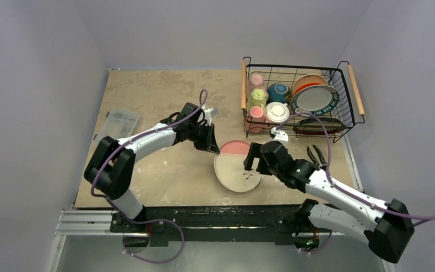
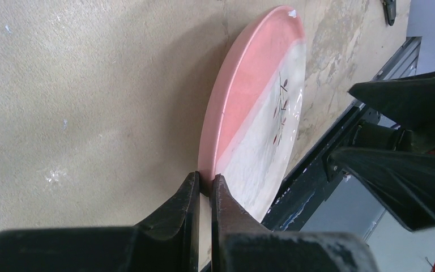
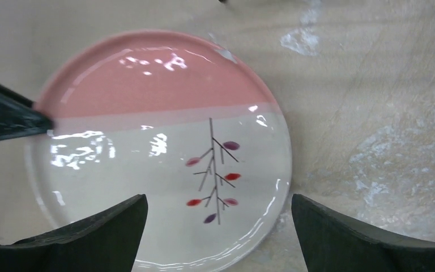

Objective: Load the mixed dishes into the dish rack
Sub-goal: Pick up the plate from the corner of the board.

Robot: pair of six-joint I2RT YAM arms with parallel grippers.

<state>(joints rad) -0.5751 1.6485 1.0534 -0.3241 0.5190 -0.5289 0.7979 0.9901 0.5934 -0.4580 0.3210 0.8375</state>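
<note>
A round pink-and-cream plate (image 1: 235, 167) with a branch pattern is on the table in front of the arms. My left gripper (image 1: 214, 148) is shut on its left rim, and in the left wrist view the fingertips (image 2: 205, 184) pinch the pink edge of the plate (image 2: 260, 102), which looks tilted up at that side. My right gripper (image 1: 252, 164) is open over the plate's right part; in the right wrist view (image 3: 218, 204) its jaws straddle the plate's (image 3: 147, 141) near right rim without touching it. The dish rack (image 1: 345, 113) stands at the back right.
The rack holds a pale pink mug (image 1: 256, 79), a yellow-green mug (image 1: 256, 97), a salmon mug (image 1: 255, 111), a white mug (image 1: 276, 111), a teal bowl (image 1: 278, 90), a red-orange plate (image 1: 308, 82) and a blue-rimmed plate (image 1: 315, 99). Black pliers (image 1: 317, 154) lie by the rack. A clear box (image 1: 119, 122) is at the left.
</note>
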